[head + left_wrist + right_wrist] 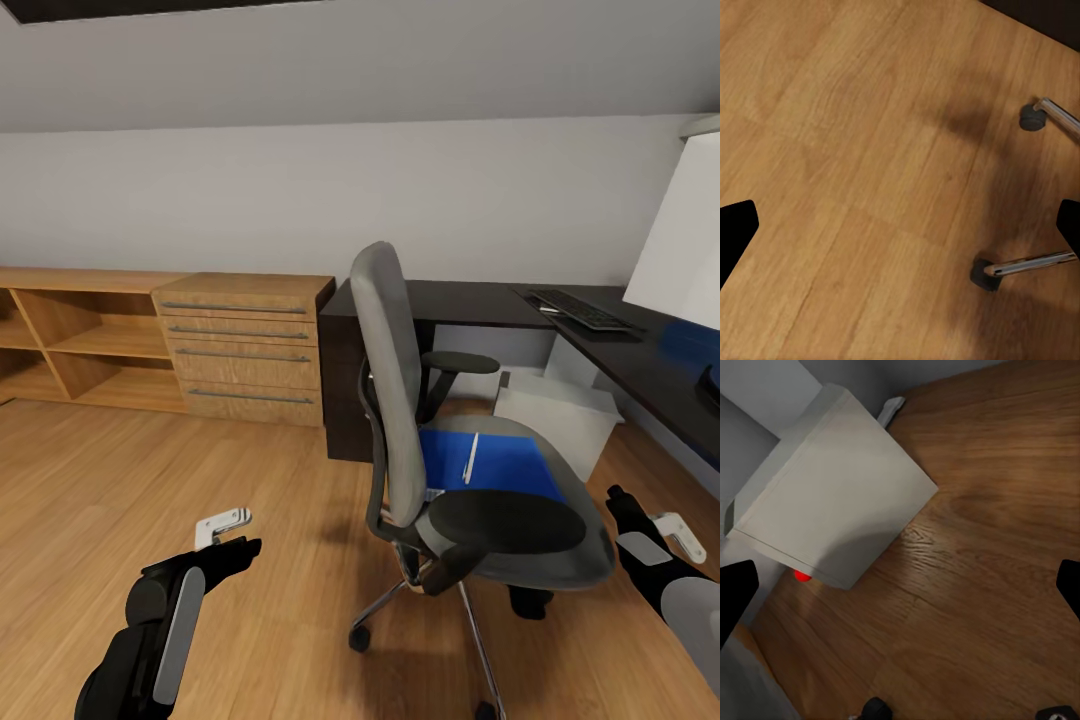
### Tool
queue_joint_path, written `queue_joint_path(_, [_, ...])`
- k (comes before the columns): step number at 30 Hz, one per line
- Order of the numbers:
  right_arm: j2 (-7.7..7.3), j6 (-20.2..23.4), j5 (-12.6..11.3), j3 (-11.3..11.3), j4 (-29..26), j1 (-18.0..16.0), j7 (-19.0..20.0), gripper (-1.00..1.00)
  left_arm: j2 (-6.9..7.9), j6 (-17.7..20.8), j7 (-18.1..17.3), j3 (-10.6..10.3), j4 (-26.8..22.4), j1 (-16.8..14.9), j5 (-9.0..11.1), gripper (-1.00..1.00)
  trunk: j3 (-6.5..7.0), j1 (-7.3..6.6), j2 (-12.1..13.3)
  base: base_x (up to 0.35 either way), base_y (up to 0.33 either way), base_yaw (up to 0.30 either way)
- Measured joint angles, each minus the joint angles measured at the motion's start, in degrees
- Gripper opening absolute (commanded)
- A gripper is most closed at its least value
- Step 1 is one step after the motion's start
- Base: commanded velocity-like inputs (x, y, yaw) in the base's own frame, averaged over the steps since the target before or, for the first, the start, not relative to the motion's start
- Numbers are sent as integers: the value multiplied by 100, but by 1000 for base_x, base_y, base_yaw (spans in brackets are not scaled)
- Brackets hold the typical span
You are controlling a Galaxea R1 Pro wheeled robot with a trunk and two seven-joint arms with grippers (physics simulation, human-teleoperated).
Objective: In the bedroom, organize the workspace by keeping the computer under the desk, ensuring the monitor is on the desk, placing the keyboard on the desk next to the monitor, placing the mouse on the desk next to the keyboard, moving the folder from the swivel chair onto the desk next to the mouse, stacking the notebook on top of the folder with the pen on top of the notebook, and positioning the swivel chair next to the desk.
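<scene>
While both grippers (900,225) (900,585) hang open and empty, the pen (470,458) lies lengthwise toward the desk (480,300) on the folder (500,465).

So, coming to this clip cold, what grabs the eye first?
The grey swivel chair in the middle of the head view, side-on to the camera, with the bright blue folder lying on its seat and a pale pen on top of the folder. Behind and to the right runs the black desk with the keyboard on it and the pale computer tower on the floor beneath. Both grippers hang low, open and empty.
</scene>
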Motion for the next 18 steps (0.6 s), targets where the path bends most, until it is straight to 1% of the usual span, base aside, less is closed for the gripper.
queue_joint_path(16, [2,9,-6,6,2,0,-3,100,0,0,0,-5,0,0,0,100,0,0,0,0,0,0])
queue_joint_path(17, [5,31,-11,8,1,0,-2,100,0,0,0,-2,0,0,0,100,0,0,0,0,0,0])
queue_joint_path(18, [7,167,-14,10,1,0,4,100,0,0,0,-1,0,0,0,100,0,0,0,0,0,0])
